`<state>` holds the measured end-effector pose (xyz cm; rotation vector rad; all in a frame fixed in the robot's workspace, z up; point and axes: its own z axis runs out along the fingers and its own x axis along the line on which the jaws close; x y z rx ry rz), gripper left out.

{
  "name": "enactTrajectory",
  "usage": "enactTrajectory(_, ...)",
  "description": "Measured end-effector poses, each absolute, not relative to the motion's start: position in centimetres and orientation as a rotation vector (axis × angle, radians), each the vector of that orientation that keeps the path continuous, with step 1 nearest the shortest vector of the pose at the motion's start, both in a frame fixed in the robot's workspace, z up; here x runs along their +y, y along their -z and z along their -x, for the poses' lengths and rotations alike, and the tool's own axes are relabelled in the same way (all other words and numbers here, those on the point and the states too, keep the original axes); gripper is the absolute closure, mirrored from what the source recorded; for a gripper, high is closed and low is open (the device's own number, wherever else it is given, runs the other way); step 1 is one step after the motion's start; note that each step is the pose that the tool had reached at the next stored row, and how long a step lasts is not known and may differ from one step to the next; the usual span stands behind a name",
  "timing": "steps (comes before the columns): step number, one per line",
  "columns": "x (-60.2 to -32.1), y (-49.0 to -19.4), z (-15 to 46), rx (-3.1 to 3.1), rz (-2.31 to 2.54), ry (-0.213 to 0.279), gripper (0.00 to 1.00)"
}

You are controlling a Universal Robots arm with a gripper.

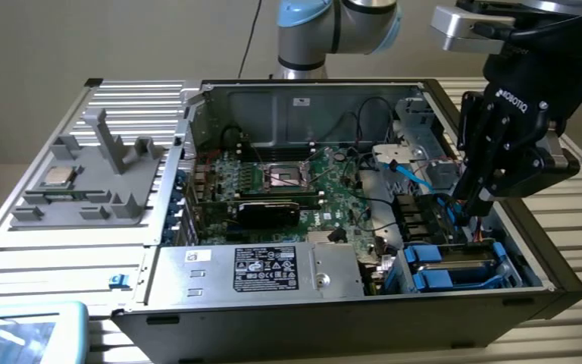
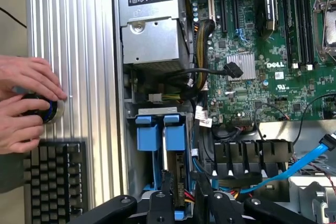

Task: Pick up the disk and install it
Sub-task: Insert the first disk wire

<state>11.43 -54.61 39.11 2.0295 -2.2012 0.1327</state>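
The open computer case [image 1: 533, 250] sits on the slatted metal surface [image 1: 58, 250], and the robot arm reaches down toward its near corner on the exterior view's right, where the drive bay is. The disk [image 2: 173, 166] stands on edge in that bay, its blue carrier tabs uppermost, beside a second blue-framed slot.

From here the biggest worry is the disk going in crooked. The bay is tight, and if the carrier sits tilted against the guide rails, a push from above could jam it or bend a tab rather than seat it. Close by run a blue data cable [image 2: 294, 169] and a bundle of black power leads [image 2: 205, 77]; a finger drifting sideways could snag one and tug it off the motherboard [image 2: 262, 45]. A person's hands [image 2: 23, 103] rest on a round knob on the surface beside a keyboard [image 2: 52, 177], well apart from the case, so no risk there.

The gripper [image 2: 189, 203] stands partly open, its black fingers above the bay, near the blue data cable. It is not closed on the disk.
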Motion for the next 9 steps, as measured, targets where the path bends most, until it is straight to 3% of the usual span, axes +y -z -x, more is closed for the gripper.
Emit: enactTrajectory(9,-54.6,-38.93,-11.43,-2.202,-2.029,-0.132,0.7)
